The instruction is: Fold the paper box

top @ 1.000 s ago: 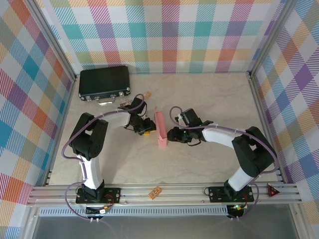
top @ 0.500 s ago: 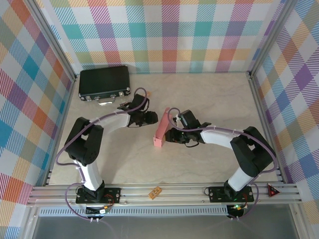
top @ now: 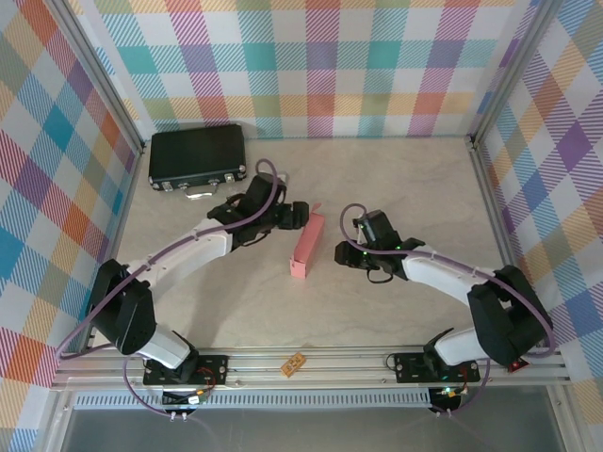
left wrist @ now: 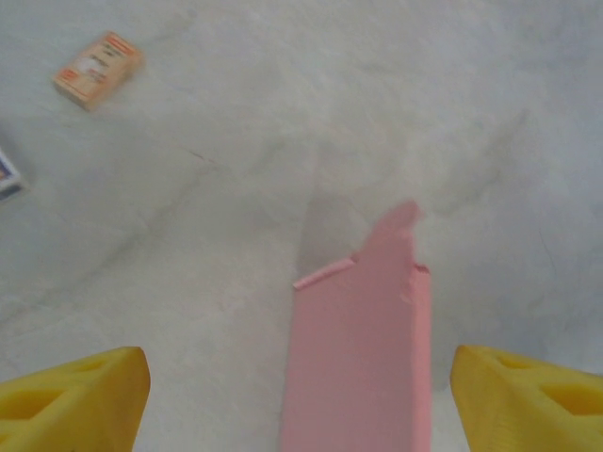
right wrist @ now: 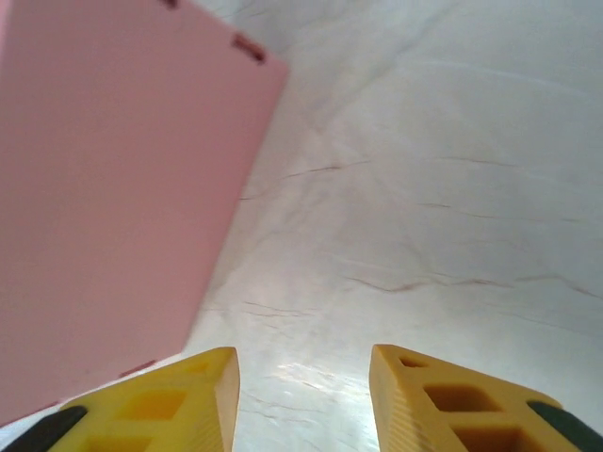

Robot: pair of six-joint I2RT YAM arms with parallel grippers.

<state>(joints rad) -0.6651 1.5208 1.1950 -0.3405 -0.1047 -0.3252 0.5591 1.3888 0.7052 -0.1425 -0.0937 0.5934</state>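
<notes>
Thin salmon-pink card paper box (top: 308,243) stands edgewise, unheld; left gripper (left wrist: 300,367) spread wide, right gripper (right wrist: 301,377) parted, empty: it may topple.

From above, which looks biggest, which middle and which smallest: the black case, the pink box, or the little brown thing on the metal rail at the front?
1. black case, clearly the biggest
2. pink paper box
3. little brown piece, the smallest

One box (top: 308,243), one case (top: 197,155), two arms (top: 188,252) (top: 438,273), two grippers (top: 300,215) (top: 341,252), and seemingly two small orange tags (left wrist: 98,70) (top: 294,363), too blurred to match.
</notes>
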